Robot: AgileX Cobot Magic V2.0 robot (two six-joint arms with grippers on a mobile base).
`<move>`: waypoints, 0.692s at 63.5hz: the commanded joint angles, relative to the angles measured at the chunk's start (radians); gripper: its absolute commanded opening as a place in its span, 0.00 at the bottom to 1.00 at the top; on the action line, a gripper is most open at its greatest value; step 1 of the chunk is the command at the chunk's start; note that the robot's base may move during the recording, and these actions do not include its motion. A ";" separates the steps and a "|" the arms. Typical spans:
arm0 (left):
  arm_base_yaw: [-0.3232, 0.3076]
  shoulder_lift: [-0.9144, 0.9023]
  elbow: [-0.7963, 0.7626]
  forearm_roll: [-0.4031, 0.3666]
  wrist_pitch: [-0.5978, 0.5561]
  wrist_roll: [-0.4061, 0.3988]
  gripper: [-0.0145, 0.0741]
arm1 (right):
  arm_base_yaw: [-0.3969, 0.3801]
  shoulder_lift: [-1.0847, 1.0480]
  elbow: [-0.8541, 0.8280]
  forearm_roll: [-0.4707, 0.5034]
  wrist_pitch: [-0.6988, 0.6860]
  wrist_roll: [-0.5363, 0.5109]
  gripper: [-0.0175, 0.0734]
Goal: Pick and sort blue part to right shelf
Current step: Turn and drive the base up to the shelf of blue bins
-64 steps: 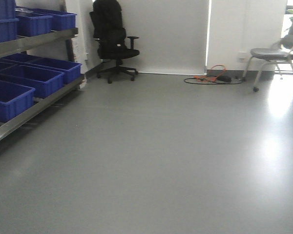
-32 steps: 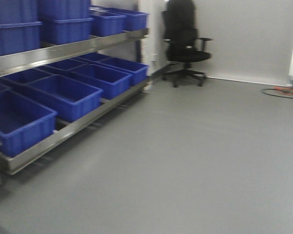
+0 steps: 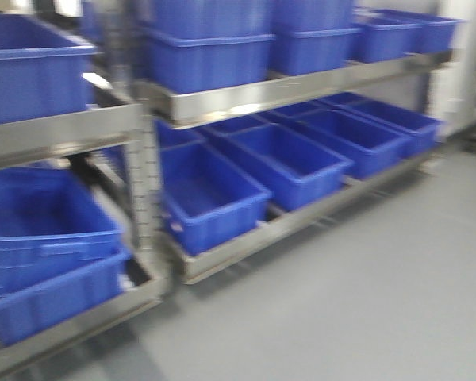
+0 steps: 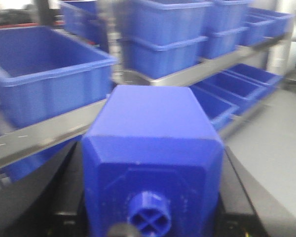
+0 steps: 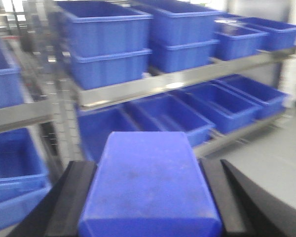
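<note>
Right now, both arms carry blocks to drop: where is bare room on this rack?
Lower-tier bins look empty, between front rail and upper shelf. Upper tier is crowded with stacked bins. The floor before the rack is bare.

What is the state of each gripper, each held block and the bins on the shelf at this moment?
left gripper: shut on the knobbed blue block
knobbed blue block: held, knob end towards the camera
right gripper: shut on the blue part
blue part: held between the fingers, not yet on the shelf
right shelf: two tiers, bins on both
lower bins: open, seem empty
upper bins: stacked in twos
</note>
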 commanded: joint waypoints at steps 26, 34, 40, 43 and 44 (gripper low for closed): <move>0.000 0.008 -0.030 -0.008 -0.091 -0.001 0.56 | -0.006 0.005 -0.030 -0.006 -0.088 -0.010 0.62; 0.000 0.008 -0.030 -0.008 -0.091 -0.001 0.56 | -0.006 0.005 -0.030 -0.006 -0.088 -0.010 0.62; 0.000 0.008 -0.030 -0.008 -0.091 -0.001 0.56 | -0.006 0.005 -0.030 -0.006 -0.088 -0.010 0.62; 0.000 0.008 -0.030 -0.008 -0.091 -0.001 0.56 | -0.006 0.005 -0.030 -0.006 -0.088 -0.010 0.62; 0.000 0.008 -0.030 -0.008 -0.091 -0.001 0.56 | -0.006 0.005 -0.030 -0.006 -0.088 -0.010 0.62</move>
